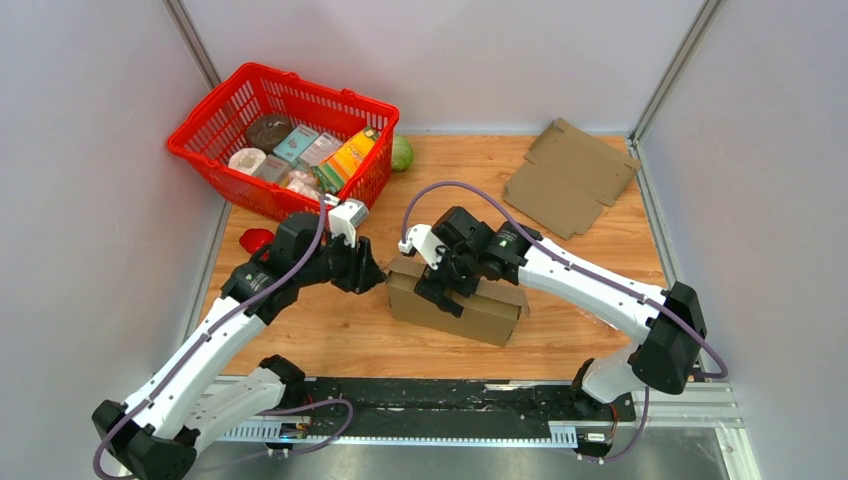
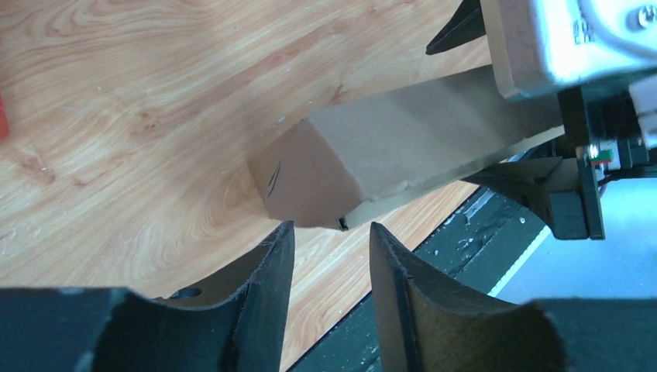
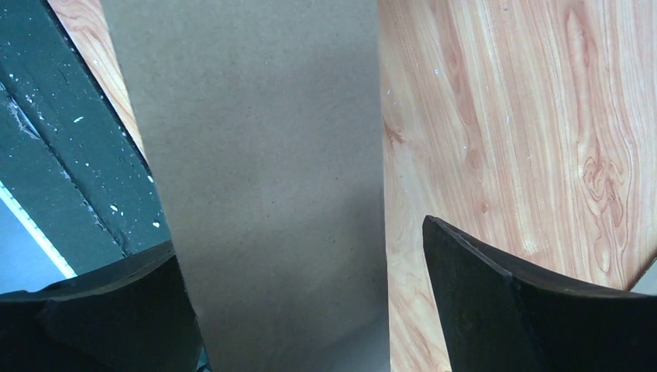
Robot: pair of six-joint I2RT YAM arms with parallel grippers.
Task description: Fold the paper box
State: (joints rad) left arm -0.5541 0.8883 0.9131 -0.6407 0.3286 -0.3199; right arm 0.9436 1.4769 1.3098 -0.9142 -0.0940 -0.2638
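Box (image 1: pixel 490 318) lies straddled by the wide-open right claw (image 3: pixel 298 232), one end just beyond the narrowly parted left claw (image 2: pixel 331 226).

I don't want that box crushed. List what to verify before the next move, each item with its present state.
1. Right gripper open, straddling the box from above: ok.
2. Right fingers clear of the box sides: table shows between one finger and the box, ok; other side cannot tell.
3. Left gripper open, nothing between its jaws: ok.
4. Left gripper faces the box's end: ok.
5. End flap fully tucked: cannot tell; a small gap shows at its lower edge.
6. Spare flat cardboard lies apart from both arms: ok.
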